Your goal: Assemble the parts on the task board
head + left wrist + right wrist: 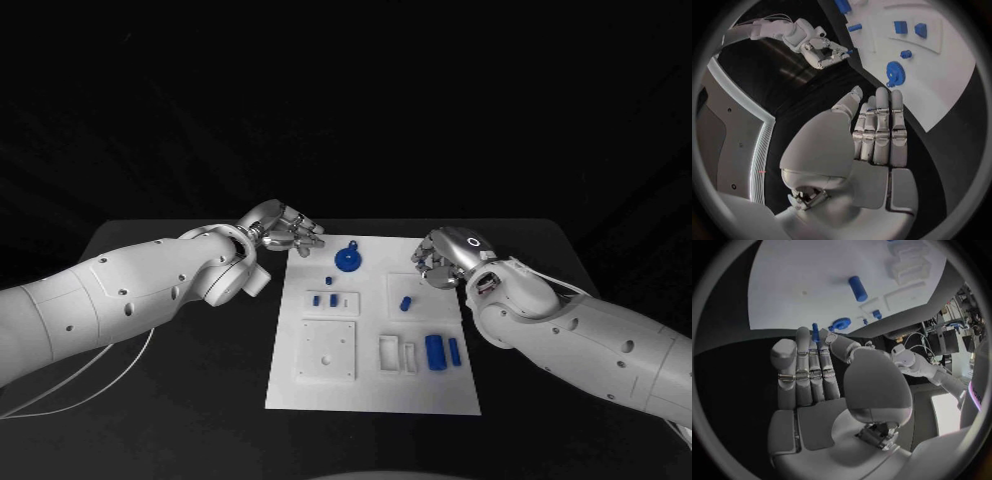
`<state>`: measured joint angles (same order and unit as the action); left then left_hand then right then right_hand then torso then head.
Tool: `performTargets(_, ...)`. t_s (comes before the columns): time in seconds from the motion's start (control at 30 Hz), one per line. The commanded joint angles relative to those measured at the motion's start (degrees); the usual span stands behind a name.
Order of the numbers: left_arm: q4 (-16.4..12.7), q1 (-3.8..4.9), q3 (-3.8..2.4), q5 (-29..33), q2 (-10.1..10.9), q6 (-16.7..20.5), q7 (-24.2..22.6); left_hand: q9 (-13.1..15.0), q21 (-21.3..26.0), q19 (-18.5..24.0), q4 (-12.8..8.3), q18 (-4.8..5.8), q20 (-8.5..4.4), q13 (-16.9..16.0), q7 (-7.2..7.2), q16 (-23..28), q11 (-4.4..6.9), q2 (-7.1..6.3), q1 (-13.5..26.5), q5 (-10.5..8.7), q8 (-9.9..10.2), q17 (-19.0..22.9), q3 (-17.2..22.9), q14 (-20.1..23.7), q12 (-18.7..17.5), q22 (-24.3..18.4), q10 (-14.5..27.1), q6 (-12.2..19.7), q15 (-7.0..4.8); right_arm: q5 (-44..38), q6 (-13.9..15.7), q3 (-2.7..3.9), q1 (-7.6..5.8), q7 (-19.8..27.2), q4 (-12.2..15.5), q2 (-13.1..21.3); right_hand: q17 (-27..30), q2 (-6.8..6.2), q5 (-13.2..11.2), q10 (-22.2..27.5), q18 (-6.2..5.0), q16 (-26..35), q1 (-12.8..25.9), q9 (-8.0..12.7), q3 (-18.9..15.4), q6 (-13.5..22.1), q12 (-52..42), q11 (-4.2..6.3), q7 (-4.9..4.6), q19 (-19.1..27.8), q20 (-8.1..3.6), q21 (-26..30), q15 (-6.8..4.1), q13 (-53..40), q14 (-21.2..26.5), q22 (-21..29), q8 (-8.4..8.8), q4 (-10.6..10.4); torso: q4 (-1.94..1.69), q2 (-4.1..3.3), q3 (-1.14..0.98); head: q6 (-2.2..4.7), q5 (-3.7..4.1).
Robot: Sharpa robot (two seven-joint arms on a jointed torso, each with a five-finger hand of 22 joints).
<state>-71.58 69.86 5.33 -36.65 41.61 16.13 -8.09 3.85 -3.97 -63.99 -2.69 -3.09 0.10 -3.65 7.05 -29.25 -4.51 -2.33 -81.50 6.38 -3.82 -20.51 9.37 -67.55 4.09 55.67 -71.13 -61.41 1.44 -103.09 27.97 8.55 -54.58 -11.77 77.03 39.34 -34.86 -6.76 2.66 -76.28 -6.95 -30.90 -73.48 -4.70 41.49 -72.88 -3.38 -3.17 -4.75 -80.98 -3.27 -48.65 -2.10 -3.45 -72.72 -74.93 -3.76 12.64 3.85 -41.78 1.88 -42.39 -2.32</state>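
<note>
Nearest you on the black worktop (173, 400) lies the task board (378, 385), a white rectangular plate running away from you between the two arms. Its near half carries a raised square white block (327, 350) at the left, and to the right a small white frame (389, 352) beside two upright blue cylinders (436, 351), one thick and one thin. Further up you see two small blue pieces (326, 299) in a shallow recess and a short blue peg (407, 303). At the far end sits a blue gear (349, 259) with a round toothed rim.

Your left robot hand (284, 229) hovers just off the board's far left corner, fingers straight and apart, holding nothing. Your right robot hand (447, 254) hangs at the far right edge, fingers likewise extended and empty.
</note>
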Motion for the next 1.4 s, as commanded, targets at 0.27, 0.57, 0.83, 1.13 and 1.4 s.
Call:
performTargets(0.27,0.49,0.06,-0.04,0.43,-1.35,-0.96,0.17,0.04,0.02,0.1,0.49,0.12,0.23,0.06,0.28,0.22,-0.05,0.51,0.38,0.13,0.14,0.05,-0.02,0.15,-0.27,-0.15,0.33,0.18,0.11,2.38,-0.81,0.74,0.38,1.24,7.04,-0.46,-0.13,-0.27,0.1,-1.59,-0.81,0.46,-0.59,-0.08,-0.1,-0.33,-0.15,1.13,0.05,-0.45,-0.08,0.1,0.09,-0.22,-0.34,-4.47,0.06,-0.35,-0.19,0.25,0.31,0.16,-1.65)
performTargets(0.57,1.08,0.07,-0.04,0.34,-2.17,-0.71,0.0,0.04,0.01,0.03,0.68,0.11,0.23,0.06,0.28,0.16,-0.03,0.58,0.32,0.16,0.16,0.02,-0.01,0.13,-0.26,-0.33,0.34,0.22,0.09,2.81,-2.22,0.12,1.3,2.37,9.08,-3.16,-0.19,-0.29,0.09,-1.47,-0.77,0.5,-0.59,-0.08,-0.33,-0.2,-0.14,1.11,0.0,-0.52,-0.07,-0.02,0.09,-0.21,-0.38,-4.52,0.07,-0.29,-0.05,0.31,0.34,-0.15,-3.57)
performTargets(0.83,3.03,0.09,-0.05,0.22,-3.16,-1.5,0.32,0.04,0.01,0.03,0.68,0.11,0.23,0.06,0.28,0.16,-0.03,0.58,0.32,0.16,0.16,0.02,-0.01,0.13,-0.26,-0.33,0.34,0.22,0.09,2.62,-3.58,-1.75,1.83,2.98,9.7,-5.14,-0.32,0.11,0.09,-1.24,-0.77,0.62,-0.51,-0.09,-0.79,0.0,-0.16,1.04,-0.07,-0.61,-0.05,0.04,0.13,-0.21,-0.41,-4.55,0.05,0.11,-0.17,0.3,0.27,0.04,-4.51)
performTargets(1.13,3.96,0.1,-0.05,-0.38,-3.94,-4.14,0.15,0.02,-0.02,0.25,0.32,0.13,0.23,0.07,0.48,0.25,-0.13,0.38,-0.25,0.69,0.17,0.04,0.07,0.44,-0.28,-0.38,0.45,0.65,0.18,1.14,-3.96,-3.93,2.84,3.78,7.83,-7.63,-0.36,0.22,0.1,-1.27,-0.78,0.67,-0.46,-0.11,-0.79,0.04,-0.15,1.03,-0.07,-0.64,-0.05,0.08,0.12,-0.2,-0.44,-4.55,0.06,0.4,-0.21,0.18,0.23,-0.48,-6.76)
performTargets(1.4,4.22,0.09,-0.05,-0.75,-4.19,-6.17,-0.61,0.03,-0.03,0.51,0.11,0.13,0.31,0.06,0.49,0.3,-0.22,0.29,-0.21,0.67,0.16,0.06,-0.02,0.64,-0.28,-0.16,0.67,0.8,0.25,-0.7,-3.61,-4.84,3.8,4.04,7.47,-8.23,-0.43,0.27,0.1,-1.36,-0.76,0.68,-0.28,-0.18,-0.67,-0.05,-0.15,1.06,-0.04,-0.76,-0.08,-0.12,0.09,-0.21,-0.54,-4.61,0.04,0.69,-0.05,0.21,0.23,-0.8,-7.44)
